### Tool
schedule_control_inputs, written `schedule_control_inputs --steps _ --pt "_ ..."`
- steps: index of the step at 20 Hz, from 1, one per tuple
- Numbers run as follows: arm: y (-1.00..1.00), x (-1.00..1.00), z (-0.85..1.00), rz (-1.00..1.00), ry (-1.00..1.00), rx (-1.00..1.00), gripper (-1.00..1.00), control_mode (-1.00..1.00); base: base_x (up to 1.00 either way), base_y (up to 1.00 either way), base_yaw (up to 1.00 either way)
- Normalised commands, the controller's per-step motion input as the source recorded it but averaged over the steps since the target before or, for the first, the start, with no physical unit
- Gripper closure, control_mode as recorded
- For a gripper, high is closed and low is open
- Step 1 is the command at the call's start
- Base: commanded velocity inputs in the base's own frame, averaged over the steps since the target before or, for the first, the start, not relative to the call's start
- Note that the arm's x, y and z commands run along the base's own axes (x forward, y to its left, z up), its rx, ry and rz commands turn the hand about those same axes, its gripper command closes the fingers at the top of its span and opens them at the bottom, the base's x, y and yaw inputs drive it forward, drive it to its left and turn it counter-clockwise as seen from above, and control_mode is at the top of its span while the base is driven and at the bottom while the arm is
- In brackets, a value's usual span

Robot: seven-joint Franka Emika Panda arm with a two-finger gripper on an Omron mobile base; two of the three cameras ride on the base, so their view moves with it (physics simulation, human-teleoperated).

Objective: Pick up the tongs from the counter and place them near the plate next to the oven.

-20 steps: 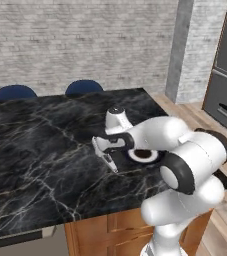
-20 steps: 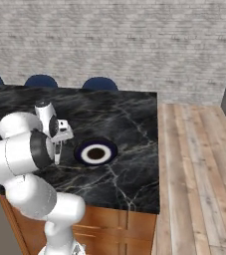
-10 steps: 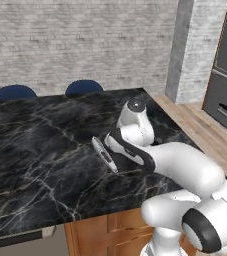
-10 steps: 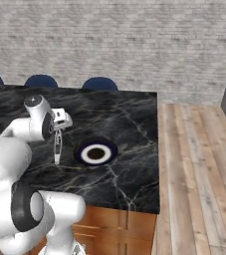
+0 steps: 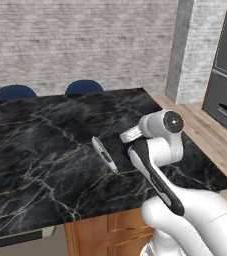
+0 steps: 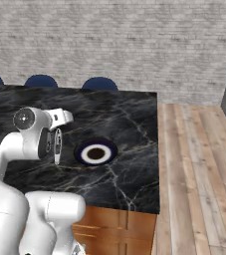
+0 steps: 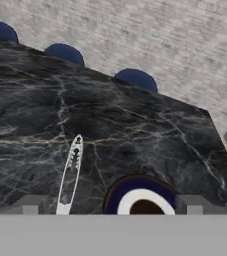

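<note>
Tongs [image 5: 104, 154] lie flat on the counter [image 5: 40, 150], free of any grip. In the left base view the long axis runs diagonally, one end toward the far wall, the other toward the near counter edge and slightly right. In the hand view the tongs [image 7: 69, 176] taper to a narrow ridged tip pointing toward the chairs at the far side, the other end running off below. In the right base view the tongs [image 6: 57, 146] appear as a slim near-vertical sliver, just right of the arm's wrist. Plate [image 6: 95, 152], round with a white ring and dark centre, sits on the counter [image 6: 129, 124] just beside the tongs, toward the counter's open end; a narrow strip of black marble separates them, not touching. In the hand view the plate [image 7: 141, 198] is cut off at the bottom, right of the tongs. Gripper [image 7: 112, 209]: fingers [image 7: 29, 206] set wide apart, holding nothing, with the tongs' near end and the plate showing between them. Blue chair [image 5: 84, 87] backs stand beyond the far counter edge; grey brick wall [image 5: 75, 40] behind; wooden floor [image 6: 199, 169] past the counter end.
</note>
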Motion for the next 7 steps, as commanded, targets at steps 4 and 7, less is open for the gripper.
schedule_control_inputs --steps 4,7 --pt "-0.41 -0.88 0.34 0.0 -0.57 0.1 -1.0 -1.0 0.0 0.0 0.0" --pt "-0.3 -0.79 0.28 -0.01 -0.53 0.05 -1.0 -1.0 0.0 0.0 0.0"
